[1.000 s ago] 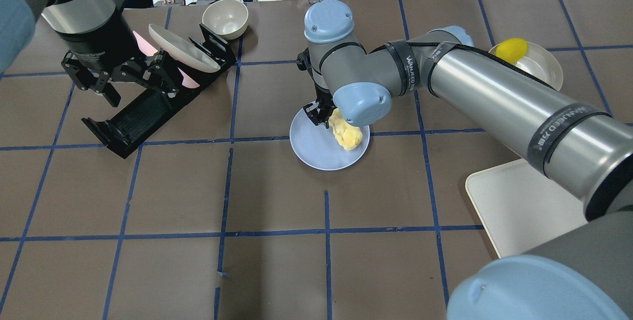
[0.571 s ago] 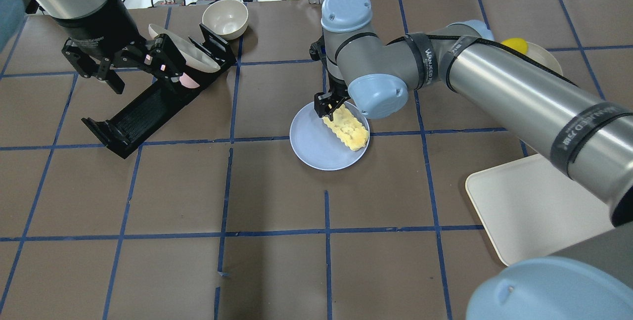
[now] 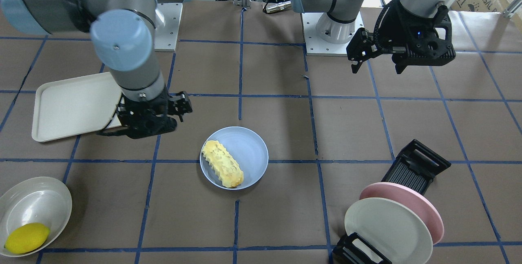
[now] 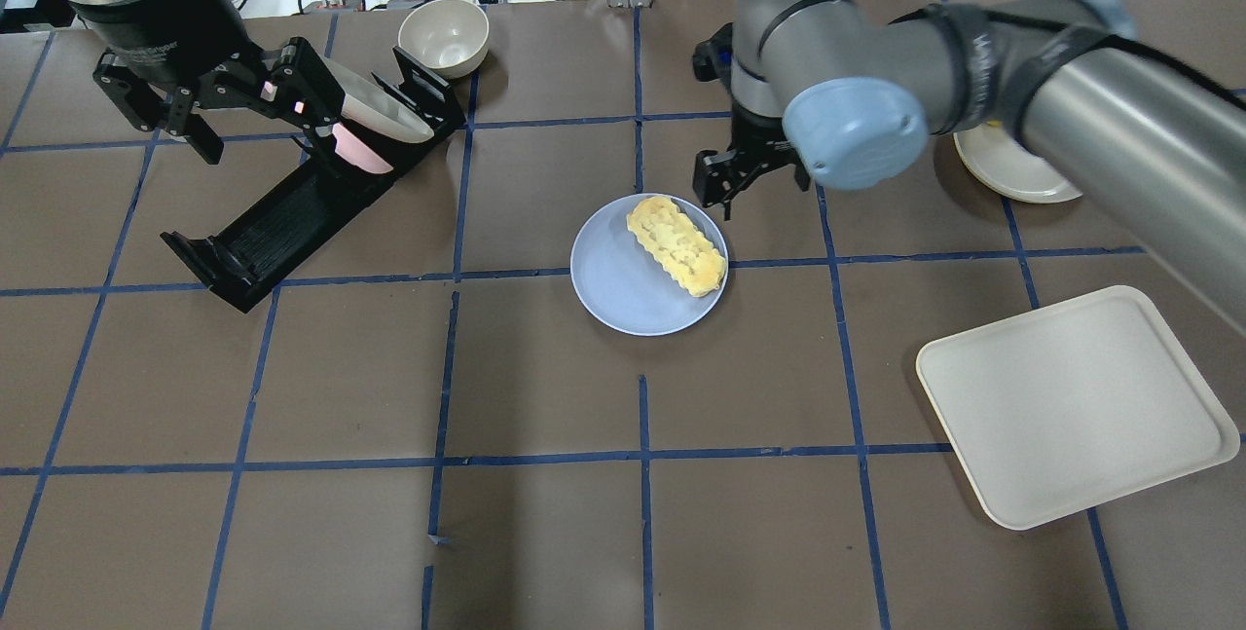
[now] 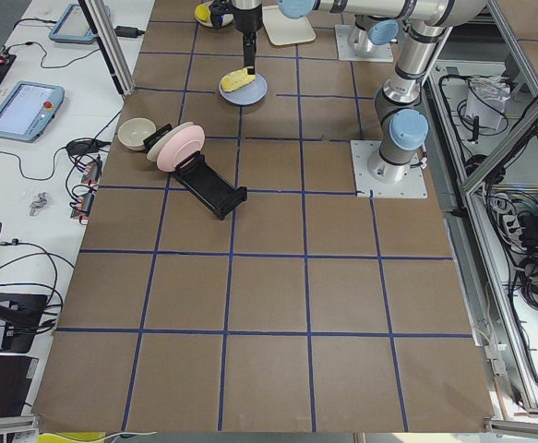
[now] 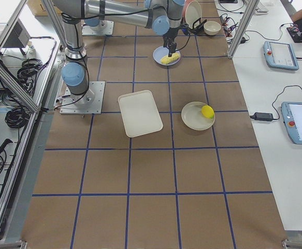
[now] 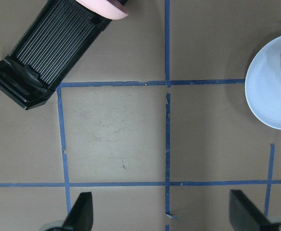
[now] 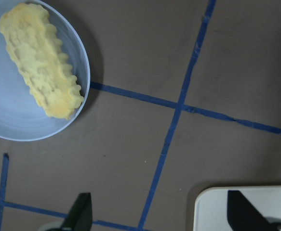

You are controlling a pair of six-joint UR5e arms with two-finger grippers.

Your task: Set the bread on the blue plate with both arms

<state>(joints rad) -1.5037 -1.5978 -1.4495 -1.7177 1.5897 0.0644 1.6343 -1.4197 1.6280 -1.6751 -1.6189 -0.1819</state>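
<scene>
Lifted clear of the oblong ridged pale-yellow bread (image 4: 678, 245), now lying on the round lavender-blue plate (image 4: 613, 297), the right pincer (image 4: 742, 177) hangs wide open, the left pincer (image 7: 162, 211) likewise, well apart; the loaf looks light, soft, best gripped mid-length.

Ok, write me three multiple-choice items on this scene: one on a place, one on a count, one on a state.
1. The bread lies: A) held in the air B) on the blue plate C) off every plate.
2. Plates in the black rack: A) two B) one C) four.
3. The right tool is: A) shut on the bread B) shut, empty C) open, empty.
Answers: B, it rests inside the plate's rim; A, a pink plate and a white plate lean there; C, its jaws stand wide apart with nothing between.
</scene>
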